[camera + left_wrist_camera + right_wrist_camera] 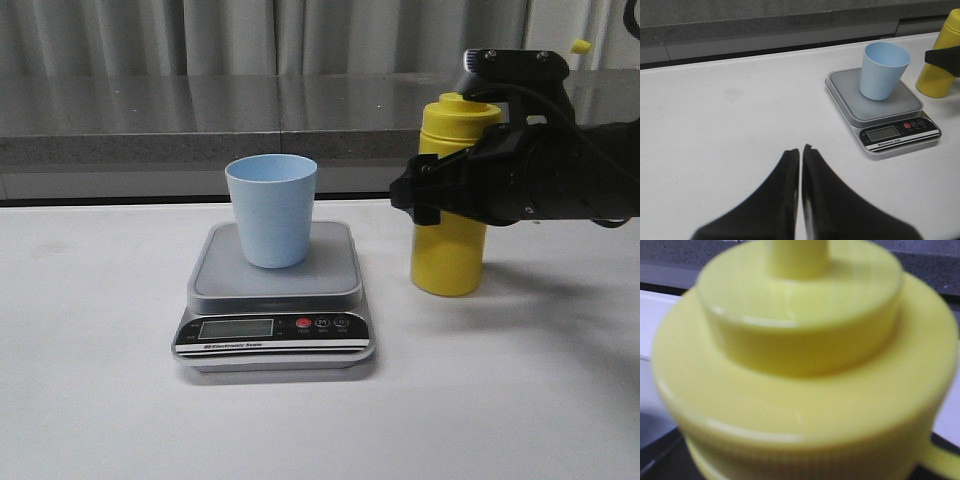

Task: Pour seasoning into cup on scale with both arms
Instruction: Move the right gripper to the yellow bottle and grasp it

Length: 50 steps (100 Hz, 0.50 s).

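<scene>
A: Where is the right tool (440,195)?

B: It reaches in from the right of the front view, and its black fingers are clamped around the middle of the tall yellow plastic squeeze bottle (450,250). The bottle stands upright on the white surface (100,400).

A: What does the right wrist camera give?

B: Little else but the bottle's top: the broad yellow cap (800,315) and the base of the nozzle, close and blurred. A thin yellow tether (940,460) leaves the cap's edge. The fingers themselves are hidden there.

A: And the cup?

B: The small pale blue plastic tumbler (271,208) stands upright on the square platform of the flat silver-grey digital kitchen scale (275,300), to the left of the right tool and apart from it. The scale's black front panel with its display, one red button and two dark buttons faces the camera.

A: The left tool?

B: The left tool (801,152) shows only in its own wrist view. Its two black fingers lie together, a thin slit between the tips, holding nothing. Scale, tumbler and bottle all sit well beyond it, off to its right side.
</scene>
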Available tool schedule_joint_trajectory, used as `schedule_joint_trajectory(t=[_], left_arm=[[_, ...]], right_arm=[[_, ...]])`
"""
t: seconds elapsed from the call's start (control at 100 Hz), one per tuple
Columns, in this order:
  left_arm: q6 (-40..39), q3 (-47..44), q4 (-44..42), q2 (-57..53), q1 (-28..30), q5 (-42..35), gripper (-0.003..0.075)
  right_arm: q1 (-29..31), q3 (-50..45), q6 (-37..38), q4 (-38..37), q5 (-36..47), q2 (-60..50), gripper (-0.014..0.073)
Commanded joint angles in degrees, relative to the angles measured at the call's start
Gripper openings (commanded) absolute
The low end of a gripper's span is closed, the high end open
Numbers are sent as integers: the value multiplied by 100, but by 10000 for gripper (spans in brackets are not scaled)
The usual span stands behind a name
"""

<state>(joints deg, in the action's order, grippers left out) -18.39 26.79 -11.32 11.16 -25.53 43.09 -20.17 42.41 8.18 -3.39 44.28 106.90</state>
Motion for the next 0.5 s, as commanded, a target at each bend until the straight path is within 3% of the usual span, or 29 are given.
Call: schedule_joint_trajectory(t=[0.0, 0.12, 0.31, 0.49], left_arm=[[-45, 139, -49, 67, 20, -390, 10], [-45, 139, -49, 67, 20, -390, 10], [-45, 139, -49, 67, 20, -390, 10], [-45, 139, -49, 67, 20, -390, 10]], right_arm=[[11, 185, -8, 32, 435, -202, 632], [11, 192, -8, 117, 434, -202, 561], [11, 192, -8, 147, 434, -202, 316], [11, 192, -13, 137, 463, -202, 264]])
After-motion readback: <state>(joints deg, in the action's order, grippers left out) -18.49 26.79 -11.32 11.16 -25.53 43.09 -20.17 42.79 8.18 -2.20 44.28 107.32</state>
